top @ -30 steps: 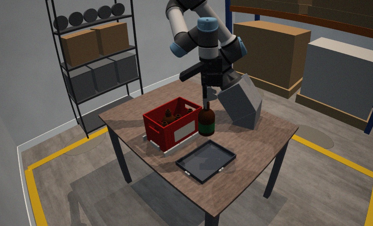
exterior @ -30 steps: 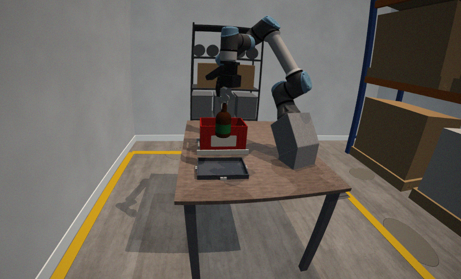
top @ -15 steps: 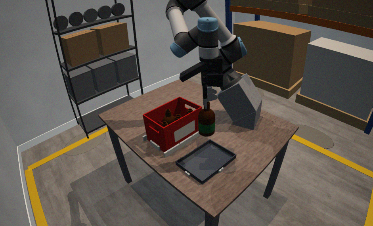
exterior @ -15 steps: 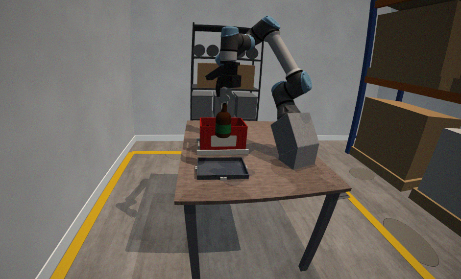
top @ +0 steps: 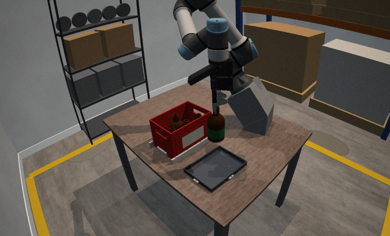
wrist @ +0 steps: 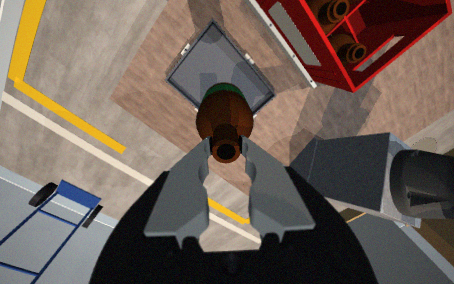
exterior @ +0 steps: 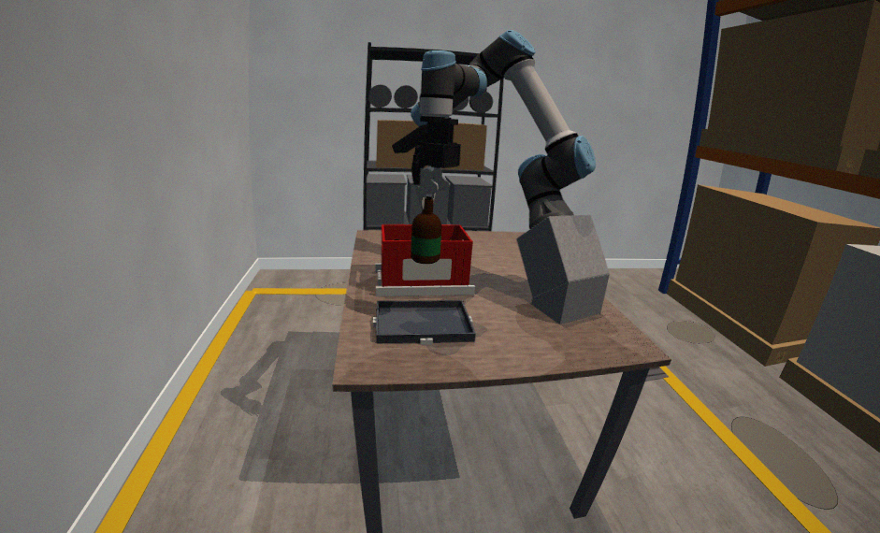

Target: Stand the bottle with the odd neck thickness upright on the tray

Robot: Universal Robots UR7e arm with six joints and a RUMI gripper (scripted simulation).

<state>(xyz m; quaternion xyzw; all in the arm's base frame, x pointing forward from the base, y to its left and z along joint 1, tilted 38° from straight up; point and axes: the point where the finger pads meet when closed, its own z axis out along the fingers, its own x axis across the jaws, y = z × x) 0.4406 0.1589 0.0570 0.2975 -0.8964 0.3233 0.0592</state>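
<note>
Top view: the gripper [top: 216, 107] is clamped on the neck of a brown bottle [top: 216, 128] with a green label, hanging upright in the air just beside the red crate [top: 176, 140]; four bottles remain inside

Exterior view: the bottle [exterior: 425, 237] hangs in front of the crate [exterior: 459, 261], above the table [exterior: 496, 357], with the dark tray [exterior: 423, 339] nearer the camera (nothing stands on it yet)

Wrist view: fingers pinch just under the bottle's mouth; the tray [wrist: 195, 70] lies ahead, partly under the bottle

Doing it well: carry level over the tray's middle, lower slowly until the base sits flat, then let go, since a neck grip lets the body swing
</note>
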